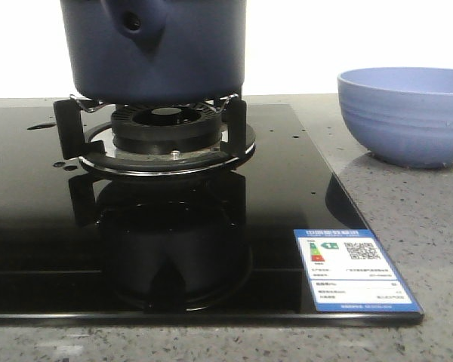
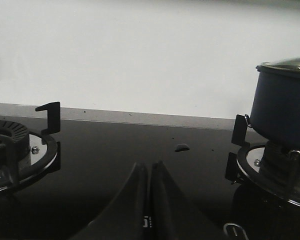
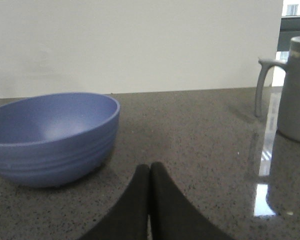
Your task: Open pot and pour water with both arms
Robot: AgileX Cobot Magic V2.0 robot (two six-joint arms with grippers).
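Note:
The dark navy-blue pot [image 1: 158,49] stands on the gas burner [image 1: 166,136] of the black glass hob; its handle stub with a round hole [image 1: 134,23] faces me. In the left wrist view the pot [image 2: 282,107] carries a glass lid [image 2: 290,65]. My left gripper [image 2: 149,165] is shut and empty, low over the hob glass, well apart from the pot. My right gripper [image 3: 150,167] is shut and empty over the grey counter, beside the light-blue ribbed bowl [image 3: 50,135]. Neither gripper shows in the front view.
The light-blue bowl [image 1: 408,113] sits on the speckled counter right of the hob. A second burner [image 2: 15,150] lies left of my left gripper. A grey jug with a handle [image 3: 290,90] stands on the counter beyond my right gripper. An energy label [image 1: 355,271] sticks to the hob's front corner.

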